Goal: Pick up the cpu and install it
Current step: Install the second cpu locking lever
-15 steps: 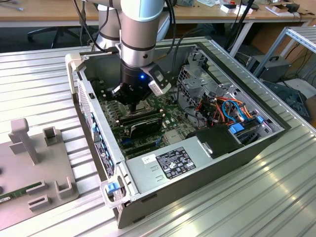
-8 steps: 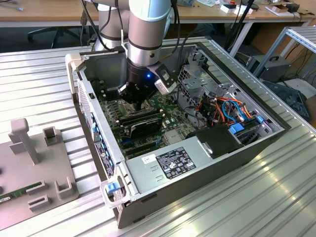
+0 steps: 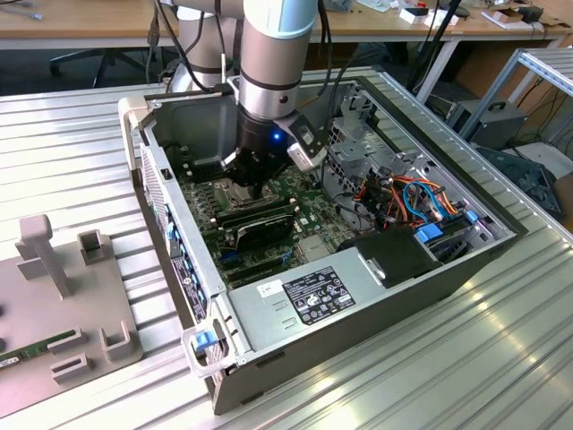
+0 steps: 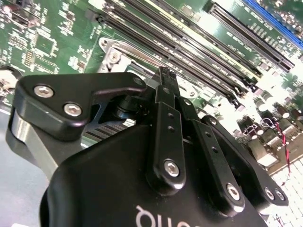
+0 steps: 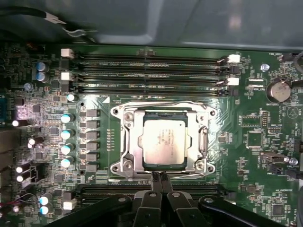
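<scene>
Fingertips [image 5: 158, 178] are pressed together, holding nothing, just beside the socket [image 5: 124, 158] where the cpu [image 5: 164, 141] lies flat; it looks light, stiff, slick-faced and fragile underneath, so I would grip it by opposite edges.

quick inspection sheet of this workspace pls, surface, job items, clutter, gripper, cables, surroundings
surface: ribbed metal table carrying an open computer case.
job's things: cpu lies flat inside the socket frame on the motherboard.
clutter: grey fixture block at the exterior view's left.
grippers: gripper shut, empty, beside the socket's edge.
cables: orange and blue cables inside the case.
surroundings: wooden desks behind.
</scene>
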